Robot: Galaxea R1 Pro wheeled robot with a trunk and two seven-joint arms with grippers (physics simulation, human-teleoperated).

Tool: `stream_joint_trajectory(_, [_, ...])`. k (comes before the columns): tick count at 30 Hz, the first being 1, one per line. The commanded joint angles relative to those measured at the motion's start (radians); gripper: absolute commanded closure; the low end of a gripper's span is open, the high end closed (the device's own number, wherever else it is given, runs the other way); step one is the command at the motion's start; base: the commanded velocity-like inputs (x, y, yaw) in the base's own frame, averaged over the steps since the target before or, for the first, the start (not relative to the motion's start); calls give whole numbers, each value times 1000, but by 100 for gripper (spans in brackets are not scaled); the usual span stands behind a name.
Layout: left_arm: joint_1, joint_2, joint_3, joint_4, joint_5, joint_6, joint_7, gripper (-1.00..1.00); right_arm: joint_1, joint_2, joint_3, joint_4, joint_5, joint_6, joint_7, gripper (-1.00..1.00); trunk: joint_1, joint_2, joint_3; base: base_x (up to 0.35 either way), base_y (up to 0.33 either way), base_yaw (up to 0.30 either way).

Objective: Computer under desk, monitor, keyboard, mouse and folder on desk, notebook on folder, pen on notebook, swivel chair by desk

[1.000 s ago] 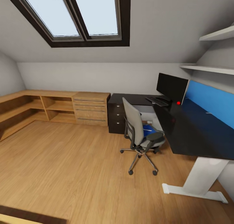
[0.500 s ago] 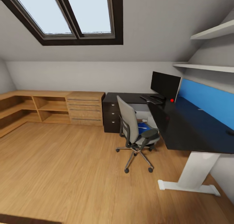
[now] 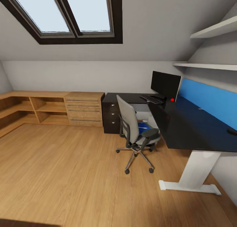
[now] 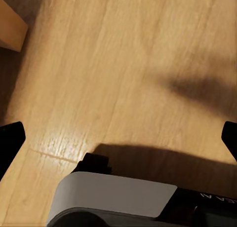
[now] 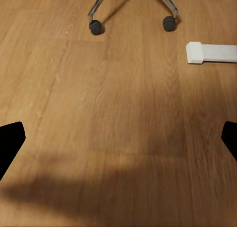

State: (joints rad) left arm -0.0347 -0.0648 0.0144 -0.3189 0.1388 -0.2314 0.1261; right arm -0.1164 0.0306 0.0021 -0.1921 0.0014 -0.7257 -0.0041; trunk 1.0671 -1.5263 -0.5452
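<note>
Bedroom (image 3: 82, 174) floor of light wood planks is seen under dark-framed skylights, with the black desk (image 3: 184, 131) set along the right wall. On the desk's far corner the monitor (image 3: 165, 83) is stood upright with the keyboard (image 3: 150, 99) just in front of it, while the swivel chair (image 3: 133, 130) is parked beside the desk with what seems to be the blue folder (image 3: 143, 128) laid on its seat. The left gripper (image 4: 118, 138) and right gripper (image 5: 118, 138) are both held wide open over bare floor, nothing being gripped.

Both grippers have black fingertips (image 4: 11, 140) (image 5: 10, 140). The left wrist view shows a rounded white-grey body shell (image 4: 113, 195) over black parts with faint white lettering.
</note>
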Motion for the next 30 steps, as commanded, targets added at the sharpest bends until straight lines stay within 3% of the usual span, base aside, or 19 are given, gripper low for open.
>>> stream_joint_trajectory(1, [-1,-1,1,1,7,-4,0,-100,-1,-1,0,1,0,-3,0,-100,4,-8,-4,0,0,0])
stream_joint_trajectory(30, [-1,-3,7,14,8,-46,0,-100,-1,4,4,46,0,3,5,-100,115,-211,-95,0,0,0])
